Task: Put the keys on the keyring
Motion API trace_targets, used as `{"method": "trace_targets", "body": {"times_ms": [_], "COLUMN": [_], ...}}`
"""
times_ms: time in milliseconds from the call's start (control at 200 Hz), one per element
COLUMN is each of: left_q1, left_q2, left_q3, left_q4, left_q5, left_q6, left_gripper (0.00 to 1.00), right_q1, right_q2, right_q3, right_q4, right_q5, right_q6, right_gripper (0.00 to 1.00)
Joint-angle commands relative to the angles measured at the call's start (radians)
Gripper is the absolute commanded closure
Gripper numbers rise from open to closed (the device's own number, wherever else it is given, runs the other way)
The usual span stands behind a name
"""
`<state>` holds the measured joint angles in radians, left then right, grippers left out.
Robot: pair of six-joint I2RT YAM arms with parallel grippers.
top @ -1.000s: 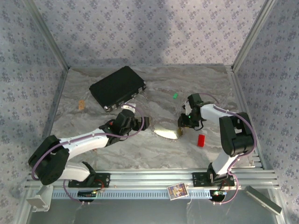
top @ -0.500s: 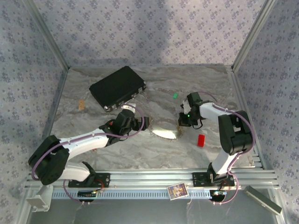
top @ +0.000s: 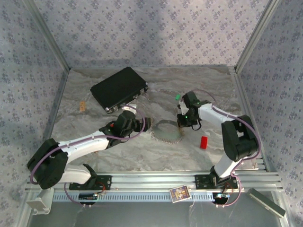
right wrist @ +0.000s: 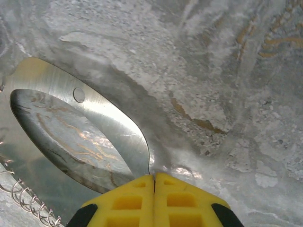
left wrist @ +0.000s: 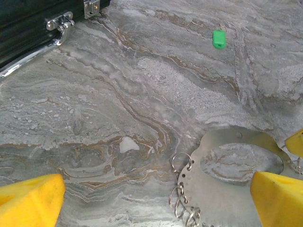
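One worktop (top: 118,151): a grey marbled surface with brown veins, matt and grainy.

One keyring (left wrist: 236,163): a flat oval plate of brushed silver metal, with an oval cut-out and one small round hole near the rim. It is found at the centre of the overhead frame between the two claws, and at the lower right of the left wrist frame. Thin wire rings (left wrist: 182,189), at least four counted, are threaded through a row of small holes along its edge.

One green key (left wrist: 218,39): only a small rounded plastic head can be made out. It is laid flat on the worktop in the upper right of the left wrist frame, well apart from the keyring.

One red block (top: 204,142): plain and boxy, set to the lower right of the keyring in the overhead frame.

One black case (top: 119,89): flat and rectangular, placed upper left of centre. It is fitted with a chrome latch (left wrist: 59,23) and chrome edging.

One left claw (left wrist: 156,189): released. Its two yellow wedge-shaped fingers are held wide apart at the lower corners of its own frame, and nothing is grasped.

One right claw (right wrist: 154,178): clenched. Its two yellow fingers, moulded with square recesses, are pressed together at the bottom of its own frame. The thin rim of the keyring is pinched at their seam.
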<state>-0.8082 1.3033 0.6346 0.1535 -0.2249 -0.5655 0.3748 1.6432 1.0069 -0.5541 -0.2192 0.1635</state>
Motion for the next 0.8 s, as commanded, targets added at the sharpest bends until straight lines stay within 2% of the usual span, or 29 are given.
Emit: {"method": "trace_targets", "body": {"times_ms": [0,565,795], "left_q1": [-0.006,-0.005,-0.005], "left_q2": [-0.024,-0.03,-0.031], "left_q3": [-0.006,-0.01,-0.012], "left_q4": [0.006,-0.007,-0.012], "left_q5": [-0.02,-0.04,-0.052], "left_q6": [0.015,0.016,0.016], "left_gripper": [0.0,0.0,0.0], "right_q1": [0.031,0.045,0.046], "right_q2": [-0.003,0.115,0.124], "right_q3": [0.03,0.079,0.08], "right_q4": [-0.042,-0.067,-0.076], "right_q5": [0.073,0.071,0.07], "right_q6": [-0.011,0.018,0.013], "right_gripper": [1.0,1.0,0.92]}}
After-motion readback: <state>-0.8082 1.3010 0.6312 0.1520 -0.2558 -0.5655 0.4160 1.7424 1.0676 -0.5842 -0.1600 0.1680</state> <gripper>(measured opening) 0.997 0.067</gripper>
